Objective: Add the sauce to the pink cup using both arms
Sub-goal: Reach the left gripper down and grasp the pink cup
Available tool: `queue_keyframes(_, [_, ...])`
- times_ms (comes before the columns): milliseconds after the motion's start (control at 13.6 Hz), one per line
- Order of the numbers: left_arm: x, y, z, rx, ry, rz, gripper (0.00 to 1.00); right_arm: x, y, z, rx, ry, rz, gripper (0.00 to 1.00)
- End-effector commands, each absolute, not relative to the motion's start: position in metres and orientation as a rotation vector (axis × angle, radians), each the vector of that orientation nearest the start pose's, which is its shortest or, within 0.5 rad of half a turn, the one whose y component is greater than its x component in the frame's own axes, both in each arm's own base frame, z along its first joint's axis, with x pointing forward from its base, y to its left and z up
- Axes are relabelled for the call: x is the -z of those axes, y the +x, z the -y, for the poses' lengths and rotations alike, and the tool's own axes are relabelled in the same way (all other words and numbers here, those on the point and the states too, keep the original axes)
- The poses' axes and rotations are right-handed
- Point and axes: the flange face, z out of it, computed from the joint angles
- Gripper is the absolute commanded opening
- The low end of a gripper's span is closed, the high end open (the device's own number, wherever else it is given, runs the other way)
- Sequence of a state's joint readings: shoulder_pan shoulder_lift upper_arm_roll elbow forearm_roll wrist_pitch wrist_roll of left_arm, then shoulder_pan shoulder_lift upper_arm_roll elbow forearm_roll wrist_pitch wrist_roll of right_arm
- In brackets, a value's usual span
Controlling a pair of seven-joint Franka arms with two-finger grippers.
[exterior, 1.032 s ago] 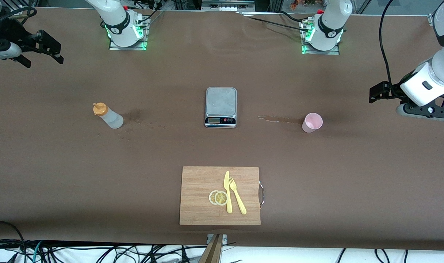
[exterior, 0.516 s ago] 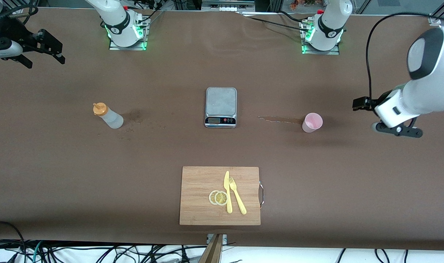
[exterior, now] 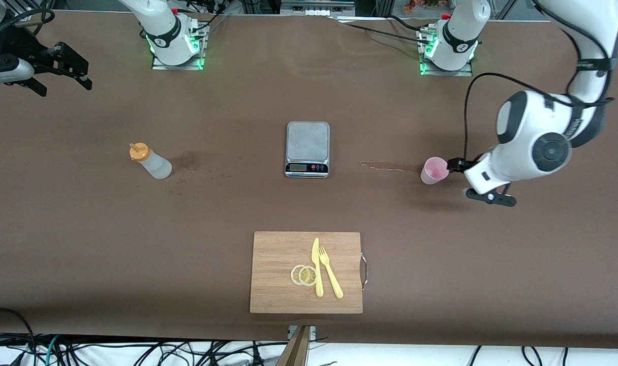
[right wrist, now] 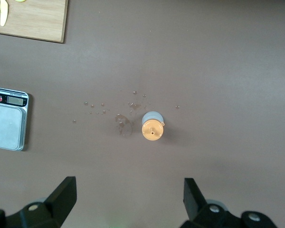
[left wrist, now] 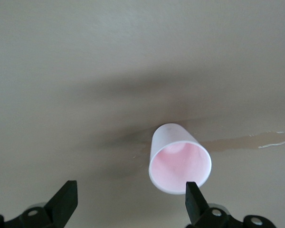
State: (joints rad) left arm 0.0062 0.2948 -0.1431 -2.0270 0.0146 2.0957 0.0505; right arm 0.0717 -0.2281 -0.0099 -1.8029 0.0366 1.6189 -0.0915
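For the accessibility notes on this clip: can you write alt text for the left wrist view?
The left gripper, fingers open, hangs just short of the upright pink cup on the brown table, still higher than the cup's rim. A pale wet streak runs across the table from beside the cup.

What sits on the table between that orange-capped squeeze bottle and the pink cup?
In the front view, a kitchen scale stands between the sauce bottle and the pink cup, with a wet streak beside the cup.

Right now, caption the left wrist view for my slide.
Left tool open, near the upright pink cup, still higher than its rim; spill streak on table.
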Motion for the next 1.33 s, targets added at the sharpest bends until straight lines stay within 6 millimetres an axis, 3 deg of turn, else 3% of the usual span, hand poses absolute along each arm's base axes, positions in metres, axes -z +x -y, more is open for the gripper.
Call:
queue_keyframes(0, [-0.254,0.531,0.075,-0.243,-3.143,-0.302,1.00,-0.630,0.492,-0.039,0.061,-3.075,0.269,1.00])
queue_keyframes(147, [-0.233,0.525,0.075,-0.236,-3.146,-0.305,0.99,-0.620,0.500,-0.040,0.054,-3.076,0.270,1.00])
queue_keyframes(221, [-0.231,0.523,0.077,-0.243,-3.145,-0.312,0.81,-0.620,0.500,-0.040,0.051,-3.076,0.270,1.00])
queue_keyframes(369, [-0.231,0.523,0.084,-0.241,-3.145,-0.332,0.14,-0.618,0.500,-0.040,0.046,-3.076,0.265,1.00])
queue_keyframes(442, [-0.233,0.525,0.085,-0.233,-3.146,-0.334,0.00,-0.619,0.500,-0.042,0.049,-3.076,0.267,1.00])
queue_keyframes(664, [-0.235,0.525,0.089,-0.238,-3.141,-0.374,0.00,-0.618,0.499,-0.046,0.032,-3.075,0.284,1.00])
queue_keyframes(885, [-0.244,0.525,0.110,-0.231,-3.132,-0.433,0.00,-0.611,0.504,-0.044,0.008,-3.074,0.281,1.00])
queue_keyframes(1106, [-0.290,0.543,0.154,-0.235,-3.129,-0.524,0.00,-0.601,0.509,-0.041,-0.020,-3.074,0.271,1.00])
queue_keyframes(1254, [-0.324,0.552,0.192,-0.262,-3.148,-0.473,0.00,-0.596,0.512,-0.041,-0.034,-3.073,0.268,1.00])
